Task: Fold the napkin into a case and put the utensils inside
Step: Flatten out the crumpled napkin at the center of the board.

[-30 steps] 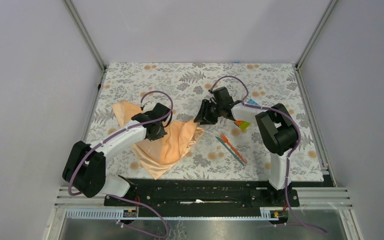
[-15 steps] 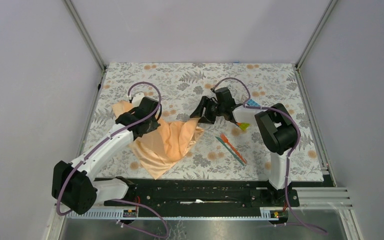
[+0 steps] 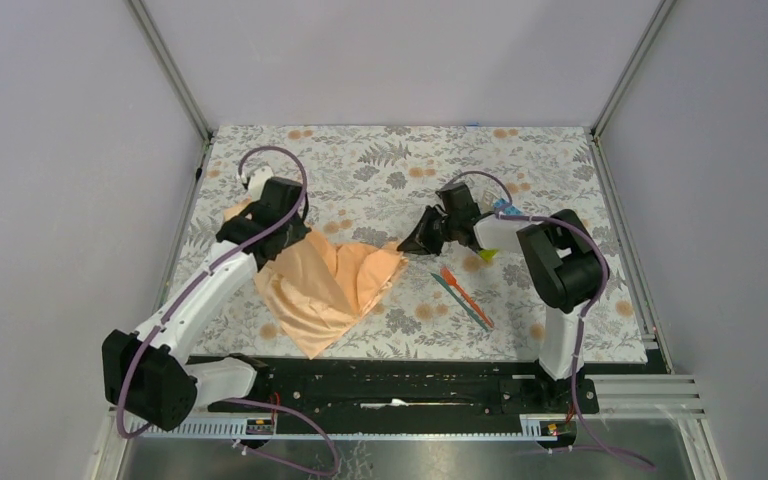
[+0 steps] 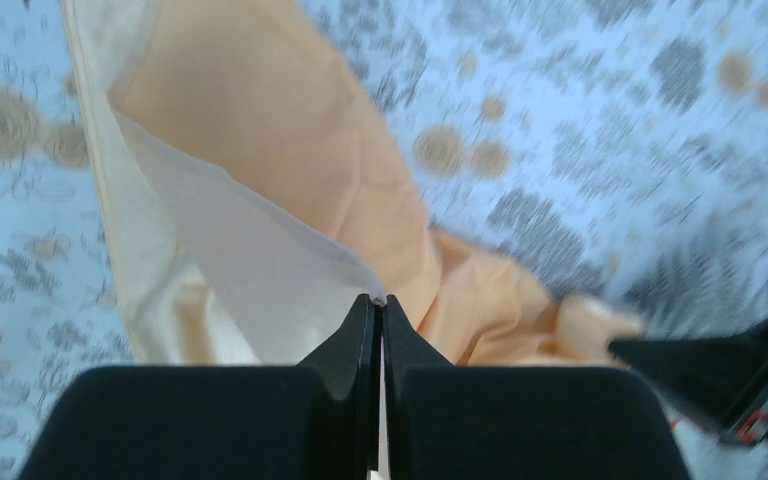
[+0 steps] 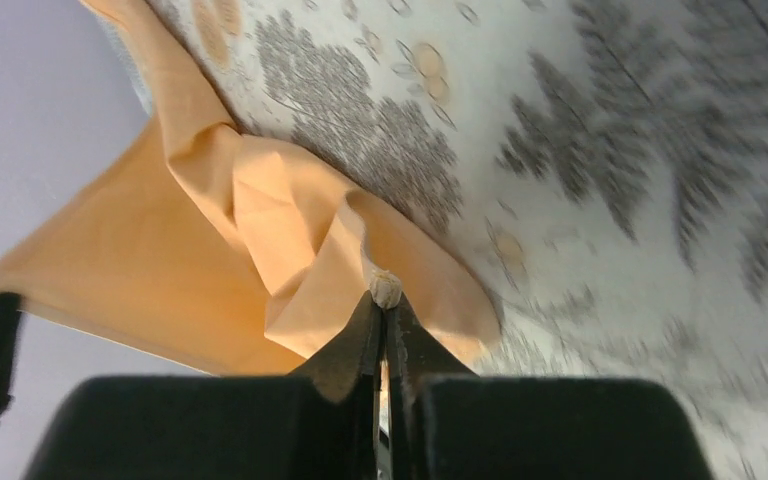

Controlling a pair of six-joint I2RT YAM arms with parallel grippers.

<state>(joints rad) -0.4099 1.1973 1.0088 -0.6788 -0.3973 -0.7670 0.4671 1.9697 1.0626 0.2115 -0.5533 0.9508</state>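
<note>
Well, the napkin is not a case yet. It lies rumpled and loosely creased on the left half of the floral mat, one corner toward the near edge and a ridge of folds running across its middle.

The left arm reaches out over the cloth's far left corner. The left jaws are pressed together there, and from the left wrist you can see them pinching the napkin right at its hem. The paler underside hangs in a fold that runs down to the tips. That corner is lifted clear of the mat.

The right arm bends in from the other side and comes down at the cloth's right-hand corner. The right jaws are squeezed together too, with a small nub of the napkin caught between the tips. The fabric bunches into a few sharp wrinkles just beyond them.

Both utensils sit on the mat, just beside each other and a little apart from the cloth, on its right. The orange utensil and the teal utensil both lie slantwise, untouched. A few coloured toy blocks peek out beside the right arm's forearm, farther back.
</note>
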